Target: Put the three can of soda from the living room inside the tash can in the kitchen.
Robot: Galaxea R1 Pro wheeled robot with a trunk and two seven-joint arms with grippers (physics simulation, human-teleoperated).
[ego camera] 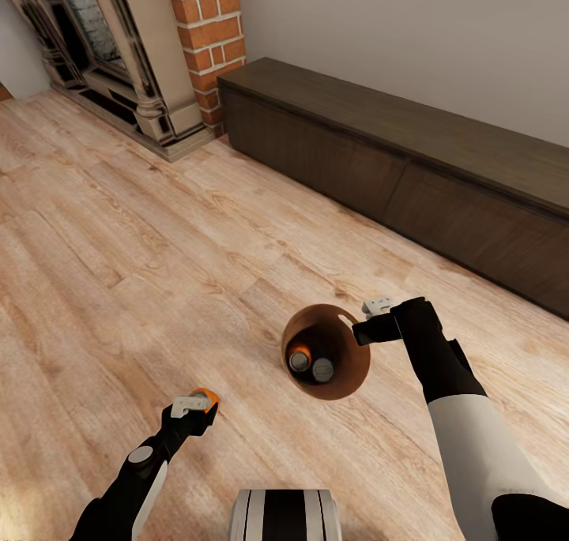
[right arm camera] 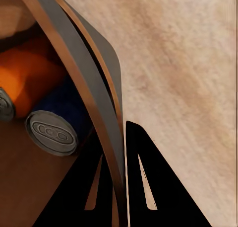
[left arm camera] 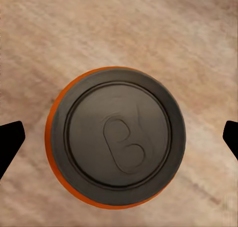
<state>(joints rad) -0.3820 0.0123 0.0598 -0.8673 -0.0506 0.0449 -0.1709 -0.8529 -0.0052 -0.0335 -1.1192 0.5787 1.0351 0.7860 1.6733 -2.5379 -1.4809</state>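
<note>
The trash can, a round brown bin, is at the floor's middle right, seen from above. Two soda cans lie inside it: an orange one and a second showing its grey end. My right gripper is shut on the bin's rim, one finger outside the wall and one inside. In the right wrist view the orange can and a shaded can rest on the bin's bottom. A third orange can stands upright on the floor. My left gripper hovers open directly above it, fingertips wide apart.
A long dark wooden low cabinet runs along the wall at the right. A red brick fireplace with a pale ornate surround stands at the back left. Light wood plank floor stretches between them. My base shows at the bottom.
</note>
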